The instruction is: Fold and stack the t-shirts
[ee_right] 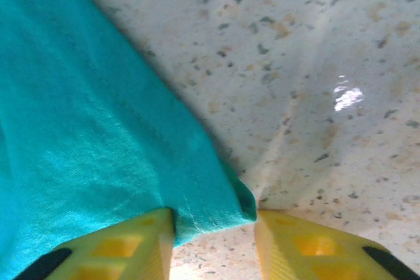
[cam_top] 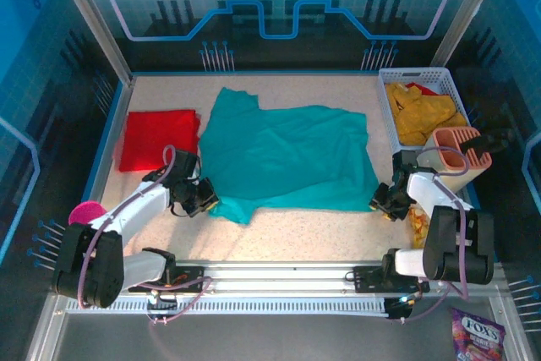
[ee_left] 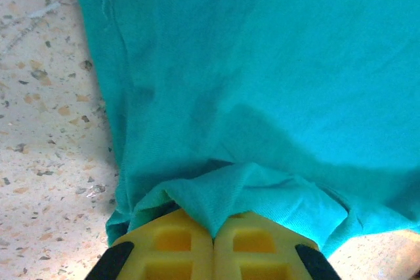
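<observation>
Status: roughly one shirt in, the rest pending. Red t-shirt (cam_top: 158, 137) is lying as a neat rectangle at the far left of the desk (cam_top: 313, 234), so I'm reading it as folded and serving as the base of the stack. Teal t-shirt (cam_top: 287, 158) is lying spread out mid-desk, wrinkled, just beside the red one and showing no clean fold yet. I'm taking it as the one being worked. Left end effector (cam_top: 205, 200) is clamping the teal shirt's near-left corner: in the left wrist view the yellow fingers are sitting pressed together with a bunch of cloth pinched at the tips. Right end effector (cam_top: 382, 200) is sitting at the near-right corner with its jaws standing apart. In the right wrist view the hem corner is lying in the gap against one finger, not gripped yet. Mustard-yellow t-shirts (cam_top: 420, 112) are sitting crumpled in the white basket (cam_top: 388, 124) at the far right, untouched as far as I can tell. What's remaining, in my judgement: getting the right-side pinch, folding the teal one, placing it on the red, then pulling, folding and stacking each yellow one. How many yellow ones are sitting in there, I can't tell.
</observation>
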You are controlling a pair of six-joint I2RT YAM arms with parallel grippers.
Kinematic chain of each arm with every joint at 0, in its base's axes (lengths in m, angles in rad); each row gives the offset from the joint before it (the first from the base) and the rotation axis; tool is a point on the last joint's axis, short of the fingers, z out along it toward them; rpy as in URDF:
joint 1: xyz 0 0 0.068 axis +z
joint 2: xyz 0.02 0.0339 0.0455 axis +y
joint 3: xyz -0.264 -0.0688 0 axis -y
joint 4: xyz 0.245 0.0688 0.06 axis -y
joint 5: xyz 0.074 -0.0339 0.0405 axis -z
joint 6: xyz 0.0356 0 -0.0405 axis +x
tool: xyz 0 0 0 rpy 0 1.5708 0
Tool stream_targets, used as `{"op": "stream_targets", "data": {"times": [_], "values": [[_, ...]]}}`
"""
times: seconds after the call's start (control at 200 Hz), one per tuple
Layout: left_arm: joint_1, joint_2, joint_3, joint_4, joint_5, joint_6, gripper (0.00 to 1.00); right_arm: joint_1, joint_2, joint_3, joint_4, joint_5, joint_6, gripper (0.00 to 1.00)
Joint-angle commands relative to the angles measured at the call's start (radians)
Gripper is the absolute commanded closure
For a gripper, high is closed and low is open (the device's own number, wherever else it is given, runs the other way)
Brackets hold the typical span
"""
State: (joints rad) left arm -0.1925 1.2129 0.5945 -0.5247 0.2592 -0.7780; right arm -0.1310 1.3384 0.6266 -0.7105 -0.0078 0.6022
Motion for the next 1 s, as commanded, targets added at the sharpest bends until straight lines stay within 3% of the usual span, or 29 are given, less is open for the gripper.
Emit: {"op": "stream_targets", "data": {"times": [0.0,0.075,0.18,0.295,0.375,0.585,0.69,0.996], "values": [[0.011,-0.004,0.019,-0.008,0.033,0.028,1.0,0.001,0.052,-0.002,0.081,-0.017,-0.008,0.71],[0.011,-0.013,0.022,-0.026,0.045,0.038,0.94,-0.001,0.057,0.002,0.092,-0.027,-0.014,0.85],[0.012,-0.042,0.007,-0.038,0.058,0.041,0.86,0.0,0.053,0.007,0.098,-0.019,-0.022,0.92],[0.01,-0.073,-0.019,-0.045,0.071,0.035,0.85,-0.002,0.061,0.009,0.106,-0.024,-0.024,1.0],[0.008,-0.095,-0.042,-0.037,0.076,0.023,0.85,-0.003,0.062,0.003,0.121,-0.05,-0.024,1.0],[0.003,-0.116,-0.066,-0.032,0.079,0.002,1.0,-0.002,0.068,0.008,0.126,-0.083,-0.035,1.0],[-0.008,-0.143,-0.048,-0.05,0.086,-0.008,1.0,0.007,0.027,0.027,0.088,-0.087,-0.064,1.0],[-0.024,-0.38,0.254,-0.3,0.027,-0.027,1.0,0.015,-0.321,0.181,-0.117,-0.145,-0.144,1.0]]}}
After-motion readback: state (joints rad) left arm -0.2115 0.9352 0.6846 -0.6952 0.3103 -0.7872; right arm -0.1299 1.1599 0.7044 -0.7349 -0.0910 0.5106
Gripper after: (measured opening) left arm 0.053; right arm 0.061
